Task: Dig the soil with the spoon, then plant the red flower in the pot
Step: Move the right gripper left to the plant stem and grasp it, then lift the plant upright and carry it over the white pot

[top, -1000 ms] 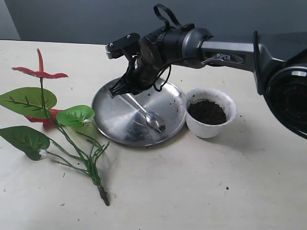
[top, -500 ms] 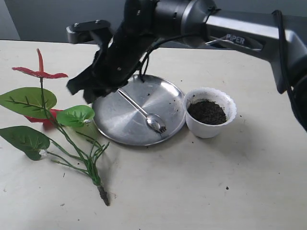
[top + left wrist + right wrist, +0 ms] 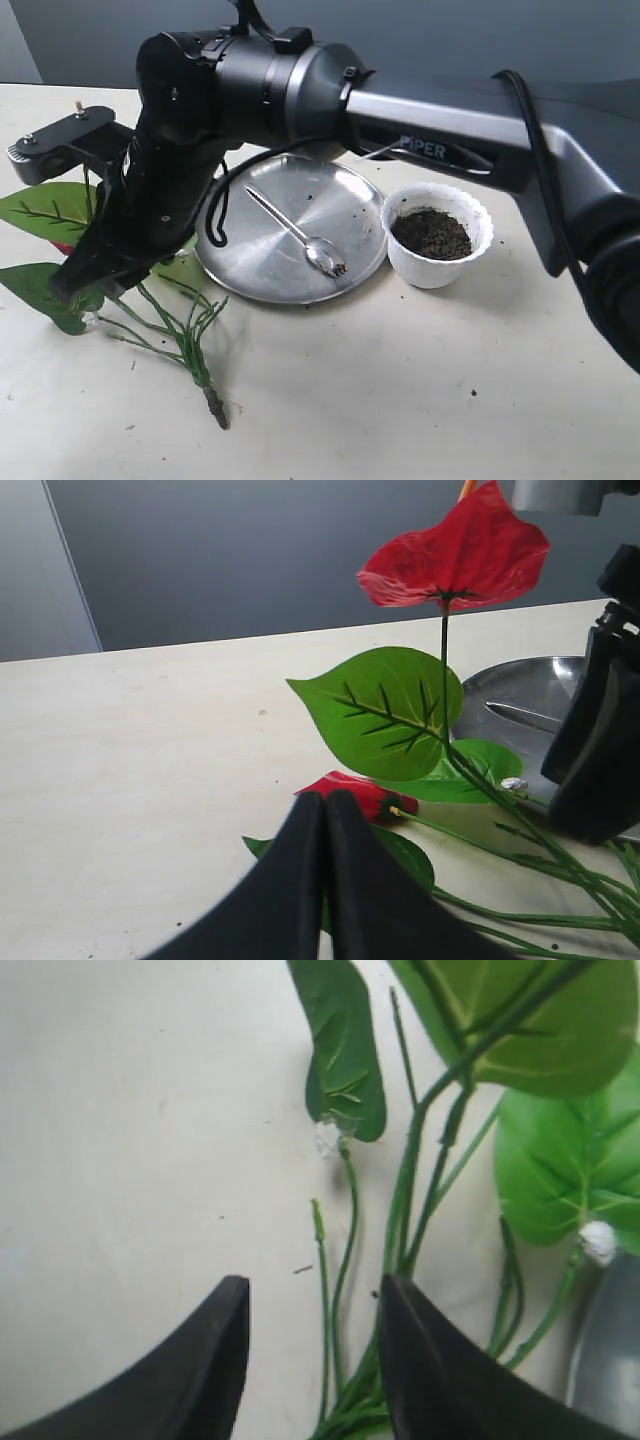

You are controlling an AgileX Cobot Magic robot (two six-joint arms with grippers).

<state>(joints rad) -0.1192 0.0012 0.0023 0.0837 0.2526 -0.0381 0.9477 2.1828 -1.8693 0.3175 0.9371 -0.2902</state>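
The red flower lies flat at the table's left; its stems (image 3: 185, 345) and a green leaf (image 3: 45, 210) show, while my right arm hides the blooms in the exterior view. The left wrist view shows one red bloom (image 3: 455, 555) standing up and a second (image 3: 350, 792) lying on the table. My right gripper (image 3: 90, 272) has reached across and hangs open just over the stems (image 3: 400, 1220), nothing between its fingers. My left gripper (image 3: 325, 800) is shut and empty, held well above the table. The spoon (image 3: 300, 238) lies in the steel plate (image 3: 260, 270). Soil (image 3: 431, 232) fills the white pot (image 3: 437, 235).
The right arm's thick black body (image 3: 250, 90) spans the table above the plate. The plate sits between the flower and the pot, with a few soil crumbs on it. Bare table lies along the front, below the flower's stem end (image 3: 217, 410).
My right gripper has swung left from above the plate to over the flower's stems. The spoon stays lying in the plate. Flower and pot have not moved.
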